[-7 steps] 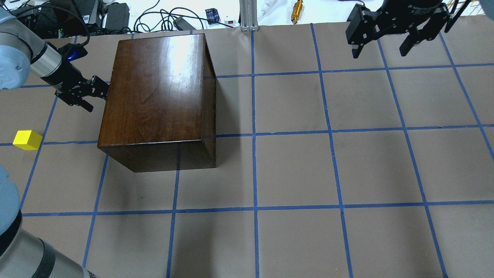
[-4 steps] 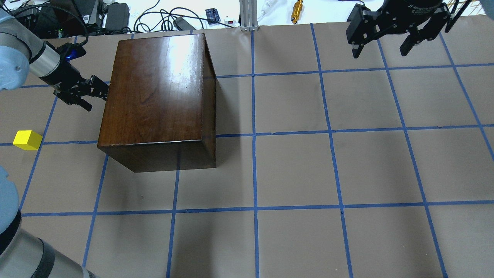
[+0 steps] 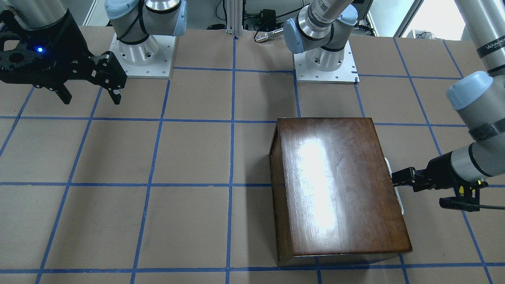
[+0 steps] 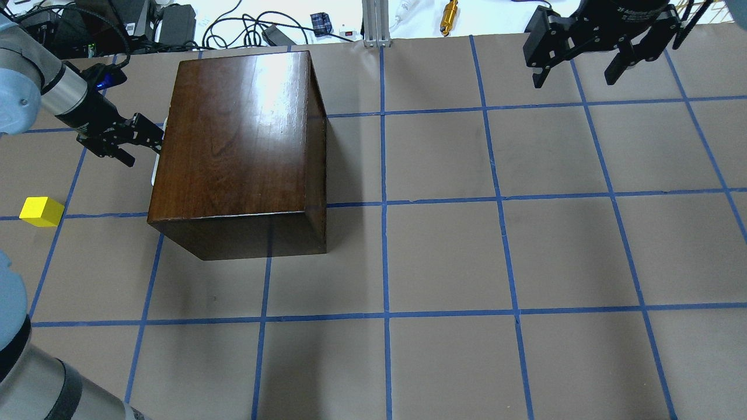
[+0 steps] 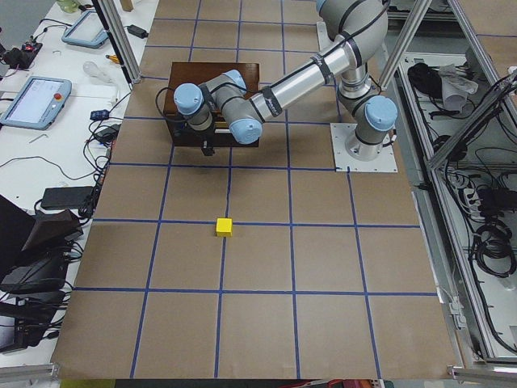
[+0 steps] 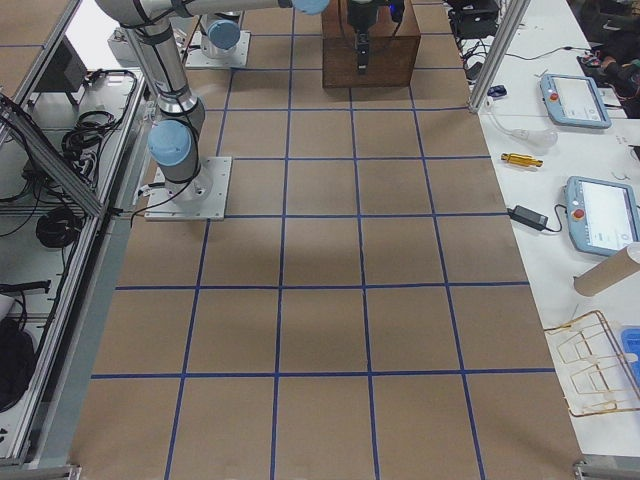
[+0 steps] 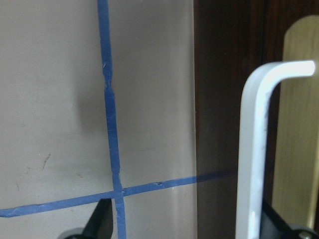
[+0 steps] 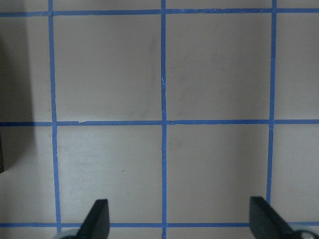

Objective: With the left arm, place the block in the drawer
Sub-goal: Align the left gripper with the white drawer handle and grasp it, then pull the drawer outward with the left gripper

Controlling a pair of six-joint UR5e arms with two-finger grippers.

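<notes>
The yellow block (image 4: 41, 211) lies on the table at the left edge, apart from the dark brown box (image 4: 239, 140); it also shows in the exterior left view (image 5: 224, 227). My left gripper (image 4: 143, 150) is open at the box's left side. In the left wrist view one finger (image 7: 281, 226) sits between the white handle (image 7: 251, 149) and the drawer's dark front (image 7: 224, 99). The handle peeks out at the box's edge (image 3: 395, 189). The drawer's tray is hidden. My right gripper (image 4: 575, 79) is open and empty, high at the far right.
Cables, power supplies and a brass tool (image 4: 448, 16) lie beyond the table's far edge. The arm bases (image 3: 325, 59) stand on white plates on the robot's side. The brown paper table (image 4: 467, 262) carries a blue tape grid.
My left gripper has shifted slightly away from the box, and the white handle now shows at the box's left edge. The block and right arm have not moved.
</notes>
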